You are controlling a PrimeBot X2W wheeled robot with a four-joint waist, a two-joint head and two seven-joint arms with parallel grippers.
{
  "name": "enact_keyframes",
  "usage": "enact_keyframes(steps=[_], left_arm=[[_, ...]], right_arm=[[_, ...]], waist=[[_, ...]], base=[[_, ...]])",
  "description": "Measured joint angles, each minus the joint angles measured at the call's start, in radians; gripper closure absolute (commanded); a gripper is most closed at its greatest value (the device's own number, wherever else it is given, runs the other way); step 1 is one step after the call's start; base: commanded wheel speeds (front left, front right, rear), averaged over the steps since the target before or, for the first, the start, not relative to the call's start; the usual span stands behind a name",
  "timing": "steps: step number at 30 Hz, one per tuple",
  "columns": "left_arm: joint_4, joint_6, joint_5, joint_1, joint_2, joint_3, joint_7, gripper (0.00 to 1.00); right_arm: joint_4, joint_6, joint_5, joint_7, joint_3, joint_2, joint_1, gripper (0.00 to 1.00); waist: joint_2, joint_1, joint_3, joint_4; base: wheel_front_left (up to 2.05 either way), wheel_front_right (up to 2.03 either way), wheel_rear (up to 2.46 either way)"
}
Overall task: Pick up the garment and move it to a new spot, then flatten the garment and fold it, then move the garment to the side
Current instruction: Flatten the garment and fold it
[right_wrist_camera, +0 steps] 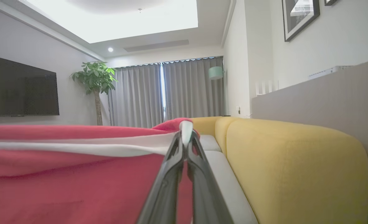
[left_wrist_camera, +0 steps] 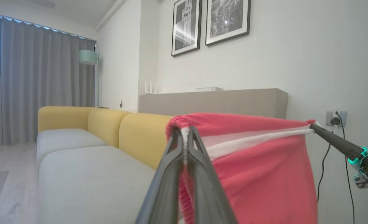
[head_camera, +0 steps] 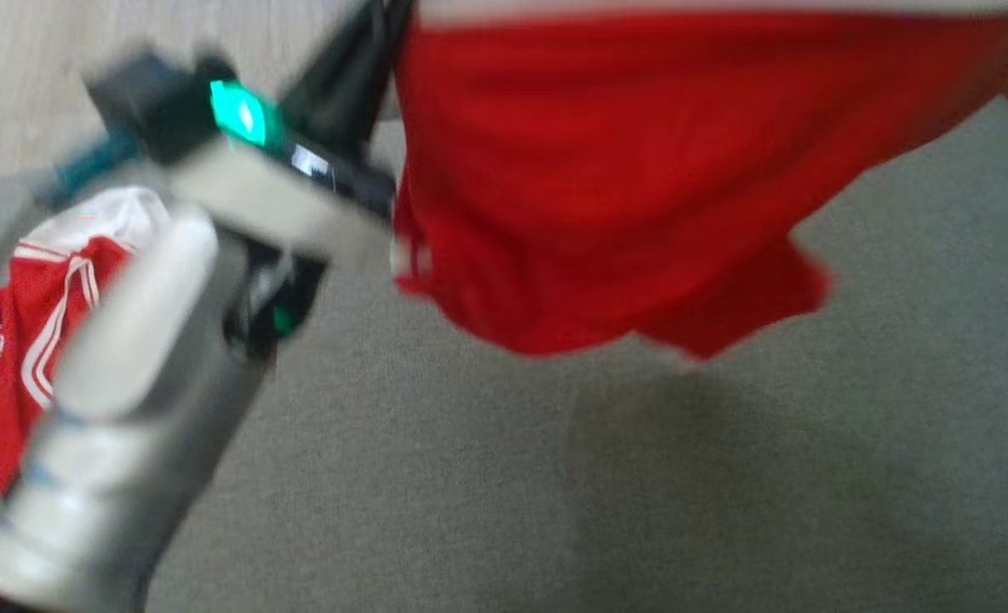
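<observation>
Right now left pincer (left_wrist_camera: 186, 130) & right pincer (right_wrist_camera: 186, 134) each pinch the garment (head_camera: 606, 187) by its white-trimmed edge; it hangs top centre of head view, over the sofa seat (head_camera: 470, 511). Light, floppy cloth imo, so I'd hold hem corners. Wrist views show the taut edge; head view the sagging bottom.

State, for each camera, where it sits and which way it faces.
Head: high up, facing down at the red garment; left forearm shows.
Left wrist: looks along the left tool, shut on the garment, toward sofa and curtains.
Right wrist: looks along the right tool, shut on the garment, toward curtains.
Both wrist views share garment, sofa, curtains.
</observation>
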Motion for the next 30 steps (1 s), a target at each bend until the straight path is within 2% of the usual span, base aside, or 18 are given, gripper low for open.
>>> enact_keyframes(steps=[3,6,12,15,18,21,25,30], left_arm=[[0.103,0.0,-0.01,-0.152,-0.033,-0.002,-0.007,1.0],[0.217,0.0,-0.011,-0.273,-0.063,-0.033,-0.065,1.0],[0.381,0.0,0.011,-0.439,-0.093,-0.087,-0.214,1.0],[0.435,0.0,0.013,-0.483,-0.107,-0.077,-0.242,1.0],[0.415,0.0,0.03,-0.45,-0.106,-0.065,-0.243,1.0],[0.367,0.0,0.043,-0.34,-0.093,-0.091,-0.244,1.0],[0.335,0.0,0.053,-0.088,-0.071,-0.161,-0.244,1.0],[0.304,0.0,0.07,0.205,-0.047,-0.308,-0.243,1.0]], right_arm=[[0.058,0.0,0.016,0.032,0.004,0.001,-0.147,1.0],[0.155,0.0,0.019,0.029,0.02,0.005,-0.293,1.0],[0.269,0.0,0.016,-0.06,0.059,0.003,-0.489,1.0],[0.295,0.0,0.025,-0.102,0.087,-0.001,-0.531,1.0],[0.297,0.0,0.047,-0.113,0.123,-0.012,-0.499,1.0],[0.284,0.0,0.075,-0.115,0.143,-0.023,-0.397,1.0],[0.277,0.0,0.092,-0.107,0.145,-0.028,-0.177,1.0],[0.25,0.0,0.103,-0.059,0.1,-0.001,0.1,1.0]], waist=[[0.0,0.0003,0.047,0.003],[0.0,0.0003,0.1,0.004],[0.0,0.0005,0.189,0.005],[0.0,0.0006,0.221,0.005],[0.0,0.0004,0.23,0.001],[0.0,0.0001,0.228,-0.007],[0.0,0.0001,0.217,-0.012],[0.0,0.0,0.189,-0.016]], base=[[0.0,0.0,0.0],[0.0,0.0,0.0],[0.0,0.0,0.0],[0.0,0.0,0.0],[0.0,0.0,0.0],[0.0,0.0,0.0],[0.0,0.0,0.0],[0.0,0.0,0.0]])
